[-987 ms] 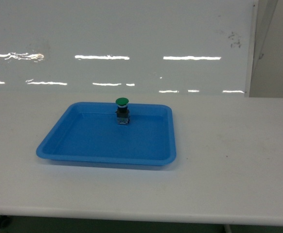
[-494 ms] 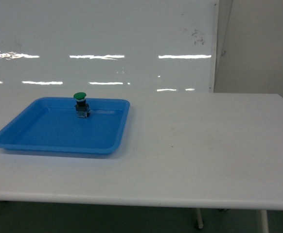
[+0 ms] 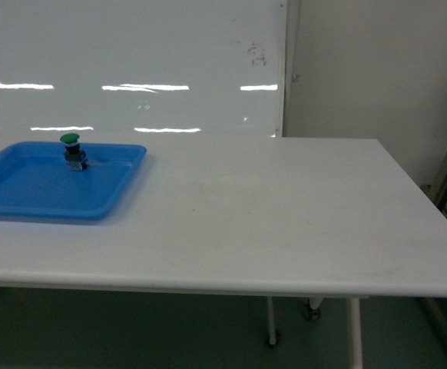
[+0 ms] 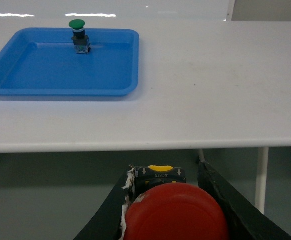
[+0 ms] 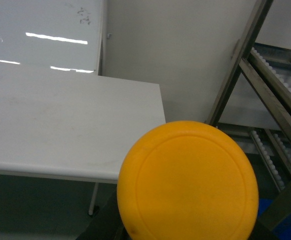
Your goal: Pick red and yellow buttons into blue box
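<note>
From my left wrist camera I see small pale lettering and little arrow marks on the dark collar under the yellow ring of the red button (image 4: 175,212), but they are too small and blurred for me to read. I see faint dark scribbles on the whiteboard (image 3: 256,52) behind the table, and I cannot make those out either. I find nothing else written anywhere.

The light is cool and even. Bright strips of glare shine on the whiteboard (image 3: 131,69) behind the desk (image 3: 269,223). The yellow button (image 5: 188,182) up close looks soft and blurry.
</note>
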Controlling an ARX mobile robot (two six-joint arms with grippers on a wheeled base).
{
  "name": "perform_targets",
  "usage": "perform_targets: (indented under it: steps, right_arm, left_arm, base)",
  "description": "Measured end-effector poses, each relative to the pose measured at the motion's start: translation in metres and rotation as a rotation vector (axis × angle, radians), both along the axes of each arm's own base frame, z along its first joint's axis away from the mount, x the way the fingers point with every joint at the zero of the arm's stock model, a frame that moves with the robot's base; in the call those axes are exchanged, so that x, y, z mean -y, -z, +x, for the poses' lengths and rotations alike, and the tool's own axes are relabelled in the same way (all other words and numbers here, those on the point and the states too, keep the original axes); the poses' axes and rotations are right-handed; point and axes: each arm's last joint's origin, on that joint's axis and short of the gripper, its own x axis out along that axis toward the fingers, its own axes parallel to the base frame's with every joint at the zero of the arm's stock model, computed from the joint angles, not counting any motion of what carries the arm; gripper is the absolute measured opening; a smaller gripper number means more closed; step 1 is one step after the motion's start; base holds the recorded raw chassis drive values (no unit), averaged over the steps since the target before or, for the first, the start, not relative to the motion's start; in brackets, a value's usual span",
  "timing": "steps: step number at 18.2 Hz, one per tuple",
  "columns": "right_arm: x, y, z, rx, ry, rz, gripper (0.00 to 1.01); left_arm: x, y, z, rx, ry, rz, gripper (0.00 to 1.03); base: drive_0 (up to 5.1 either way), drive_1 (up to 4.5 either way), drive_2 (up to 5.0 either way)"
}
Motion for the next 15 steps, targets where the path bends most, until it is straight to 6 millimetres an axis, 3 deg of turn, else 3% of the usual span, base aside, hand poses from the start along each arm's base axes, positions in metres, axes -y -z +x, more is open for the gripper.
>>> perform_targets:
  steps: [15]
  right_arm:
    - [0.0, 0.0, 0.0, 0.0, 0.0, 0.0, 0.26]
  left_arm:
    - [0.0, -0.0003, 0.0002, 0.003, 0.0, -0.001, 0.31]
  base:
    - [5.0, -2.38, -2.4]
